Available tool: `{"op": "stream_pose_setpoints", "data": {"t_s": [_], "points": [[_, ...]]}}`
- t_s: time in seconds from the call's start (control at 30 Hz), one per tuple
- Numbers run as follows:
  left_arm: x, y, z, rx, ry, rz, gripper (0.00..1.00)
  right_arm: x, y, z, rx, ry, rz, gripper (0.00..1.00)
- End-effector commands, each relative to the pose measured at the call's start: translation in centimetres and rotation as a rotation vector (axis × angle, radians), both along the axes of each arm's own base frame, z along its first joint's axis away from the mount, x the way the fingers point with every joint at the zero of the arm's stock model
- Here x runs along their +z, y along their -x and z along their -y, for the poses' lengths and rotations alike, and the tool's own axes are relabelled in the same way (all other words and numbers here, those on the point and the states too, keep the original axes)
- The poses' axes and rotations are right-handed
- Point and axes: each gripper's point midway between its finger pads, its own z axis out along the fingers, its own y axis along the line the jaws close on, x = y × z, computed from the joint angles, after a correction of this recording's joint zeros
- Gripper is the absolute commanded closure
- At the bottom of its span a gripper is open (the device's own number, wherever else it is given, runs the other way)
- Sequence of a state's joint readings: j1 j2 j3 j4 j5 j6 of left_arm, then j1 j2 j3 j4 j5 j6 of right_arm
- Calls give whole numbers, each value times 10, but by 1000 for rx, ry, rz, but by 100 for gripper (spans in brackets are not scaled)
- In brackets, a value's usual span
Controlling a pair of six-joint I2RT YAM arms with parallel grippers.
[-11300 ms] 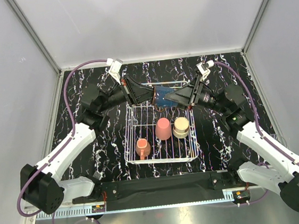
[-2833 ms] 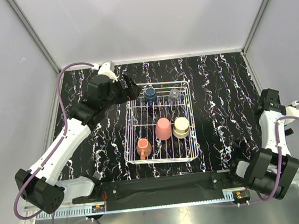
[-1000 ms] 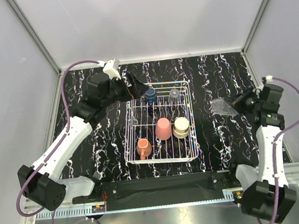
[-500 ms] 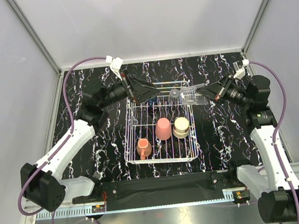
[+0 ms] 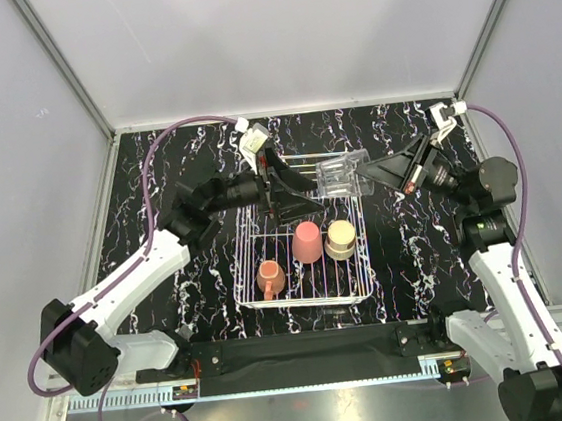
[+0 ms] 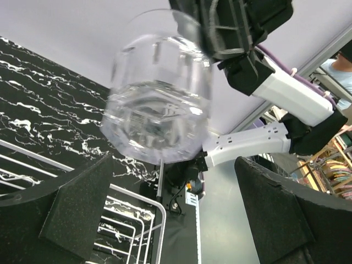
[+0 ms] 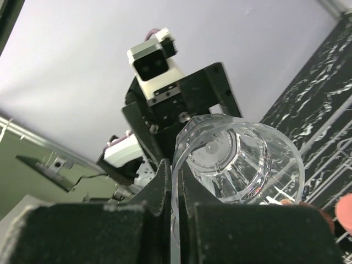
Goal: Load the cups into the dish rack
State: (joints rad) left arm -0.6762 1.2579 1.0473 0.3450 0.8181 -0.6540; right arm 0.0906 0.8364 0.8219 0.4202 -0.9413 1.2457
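Three cups, the pink tumbler (image 5: pixel 307 241), cream cup (image 5: pixel 340 238) and orange mug (image 5: pixel 268 275), sit in the dish rack (image 5: pixel 306 302), while the right gripper (image 5: pixel 361 176) pinches a clear glass (image 5: pixel 338 176) by its rim, up in the air just in front of the wide-open left gripper (image 5: pixel 299 190), not in yet.

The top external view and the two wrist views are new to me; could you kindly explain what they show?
This is a robot with two arms bolted at the near edge of a black marbled table. The wide picture looks down from above and behind the arms. The other two come from a small camera on each wrist, looking out along that arm's own fingers.

On the table sits a white wire dish rack. In it are a pink tumbler, a cream cup and an orange mug.

The right fingers pinch the wall of a clear glass, holding it on its side above the rack's far end. The left fingers are spread wide open near the glass's base and hold nothing.
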Motion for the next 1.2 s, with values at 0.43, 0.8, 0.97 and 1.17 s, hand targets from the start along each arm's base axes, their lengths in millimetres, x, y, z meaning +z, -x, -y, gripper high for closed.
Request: {"op": "stream_pose_setpoints", "data": {"t_s": [0.43,0.8,0.97,1.17], "points": [[38,7,-12,44,60,143,1,13,12,-51,144,-46,89,100],[39,6,-14,59,64,144,3,15,12,-49,99,-46,118,100],[43,7,-17,77,77,147,12,11,9,-49,95,-56,105,100],[48,6,-23,109,99,144,11,10,9,-49,91,-75,119,100]]}}
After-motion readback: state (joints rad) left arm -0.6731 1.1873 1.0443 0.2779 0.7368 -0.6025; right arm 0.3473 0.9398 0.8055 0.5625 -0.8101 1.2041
